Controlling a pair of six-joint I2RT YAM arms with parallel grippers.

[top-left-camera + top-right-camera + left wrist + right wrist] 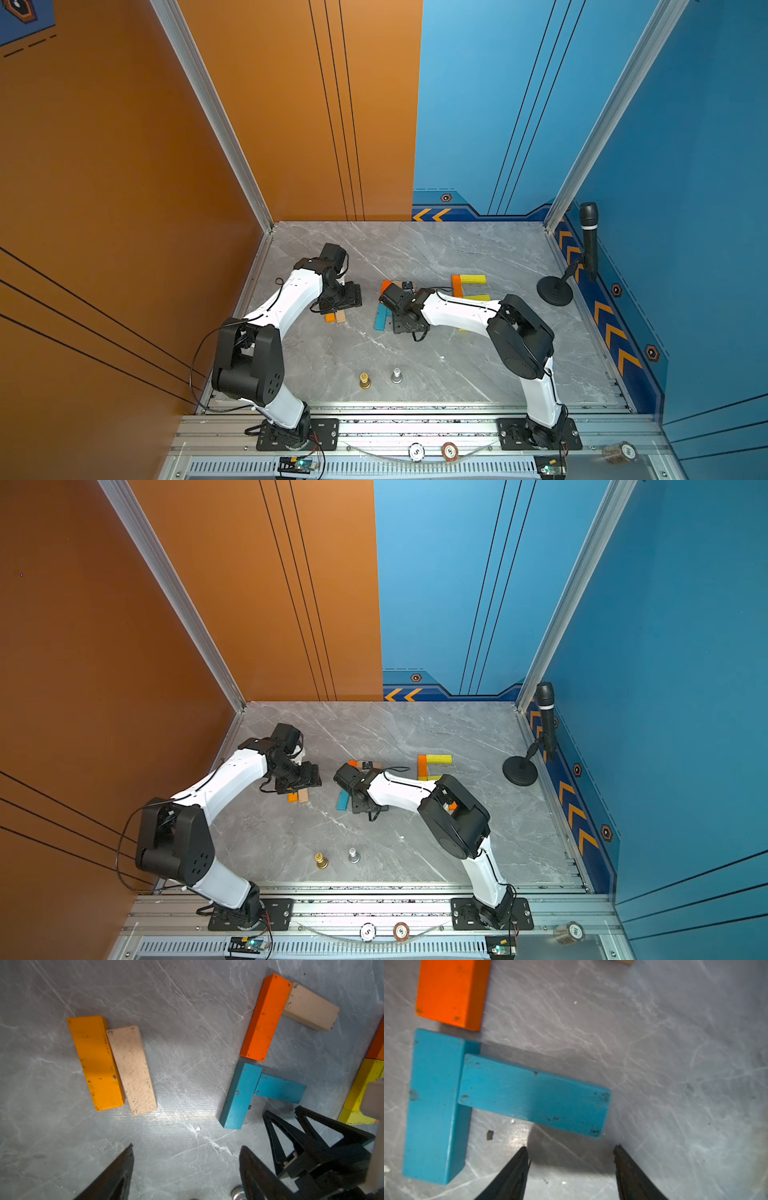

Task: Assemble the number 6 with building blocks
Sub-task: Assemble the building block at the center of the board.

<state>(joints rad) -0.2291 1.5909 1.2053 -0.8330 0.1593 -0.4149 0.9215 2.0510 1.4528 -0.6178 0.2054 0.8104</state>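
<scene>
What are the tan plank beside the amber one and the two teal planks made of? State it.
Tan plank: bare unpainted wood, apparently; faint grain and dirt specks show. Teal planks: likely the same wood under matte paint, chipped dark at corners.

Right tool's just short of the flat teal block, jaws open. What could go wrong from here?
1. The right tool is open with its tips close to the flat teal block, which butts against the teal block on its edge; a bump could slide both and shove the orange block.
2. The left tool, also open, hangs close beside the right one; the two could clash if both move.
</scene>
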